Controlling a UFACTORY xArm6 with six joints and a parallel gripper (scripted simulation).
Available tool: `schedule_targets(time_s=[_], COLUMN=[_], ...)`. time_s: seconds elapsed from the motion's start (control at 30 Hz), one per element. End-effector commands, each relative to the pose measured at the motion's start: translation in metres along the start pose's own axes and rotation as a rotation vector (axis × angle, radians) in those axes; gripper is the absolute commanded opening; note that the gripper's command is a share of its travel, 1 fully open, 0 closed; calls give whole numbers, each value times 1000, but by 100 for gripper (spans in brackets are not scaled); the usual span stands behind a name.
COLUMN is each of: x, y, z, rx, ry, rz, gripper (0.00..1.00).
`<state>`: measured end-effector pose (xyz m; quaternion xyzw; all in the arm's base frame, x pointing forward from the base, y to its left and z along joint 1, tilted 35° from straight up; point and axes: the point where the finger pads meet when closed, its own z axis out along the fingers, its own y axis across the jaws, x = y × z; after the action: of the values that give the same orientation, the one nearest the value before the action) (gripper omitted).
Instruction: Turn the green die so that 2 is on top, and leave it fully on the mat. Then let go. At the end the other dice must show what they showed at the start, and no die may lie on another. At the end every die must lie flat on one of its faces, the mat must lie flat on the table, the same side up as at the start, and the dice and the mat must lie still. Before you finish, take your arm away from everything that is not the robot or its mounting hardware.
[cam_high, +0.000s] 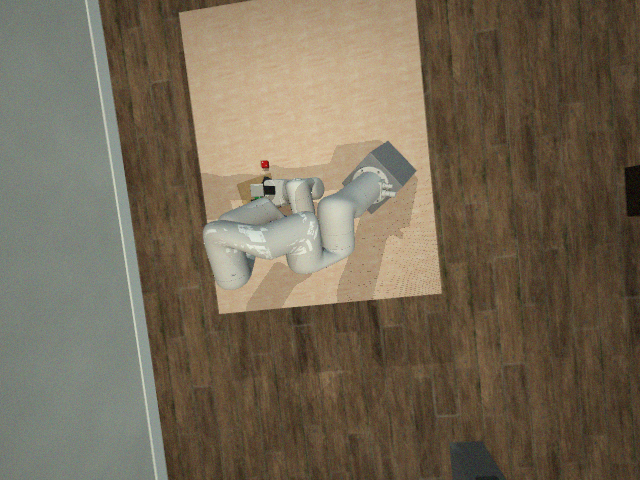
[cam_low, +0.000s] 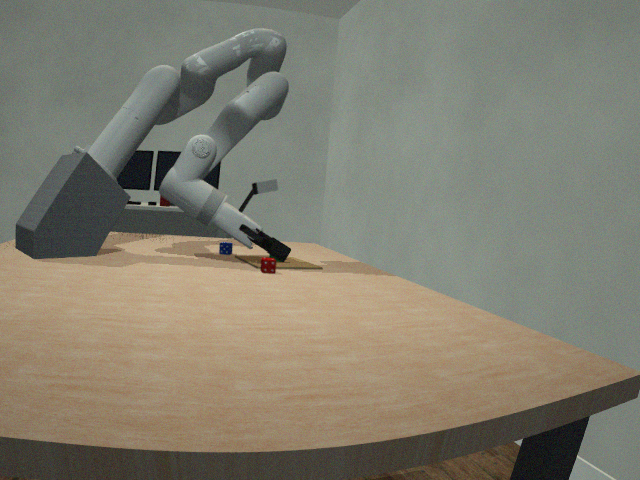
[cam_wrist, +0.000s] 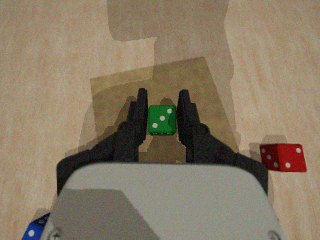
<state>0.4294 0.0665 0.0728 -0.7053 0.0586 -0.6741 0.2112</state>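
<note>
The green die (cam_wrist: 162, 119) lies on the brown mat (cam_wrist: 160, 95) between my two black fingers, and its face toward the wrist camera shows three pips. My gripper (cam_wrist: 162, 100) is low over the mat and slightly open, with a thin gap on each side of the die. In the exterior view the gripper (cam_low: 281, 254) points down at the mat (cam_low: 289, 262), and the green die is hidden behind it. In the overhead view the arm covers most of the mat.
A red die (cam_wrist: 283, 157) lies on the table just off the mat's right edge; it also shows in the side view (cam_low: 268, 265) and the overhead view (cam_high: 265, 164). A blue die (cam_low: 225, 248) lies on the table behind the mat. The arm's grey base (cam_low: 67, 206) stands at the left.
</note>
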Motion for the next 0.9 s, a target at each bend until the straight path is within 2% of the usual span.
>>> schedule_targets(time_s=[0.0, 0.07, 0.1, 0.87], x=[0, 0, 0, 0], y=[0, 0, 0, 0], z=[0, 0, 0, 0], rx=[0, 0, 0, 0], ry=[1, 1, 1, 1], rz=[0, 0, 0, 0], gripper=[37, 37, 42, 42])
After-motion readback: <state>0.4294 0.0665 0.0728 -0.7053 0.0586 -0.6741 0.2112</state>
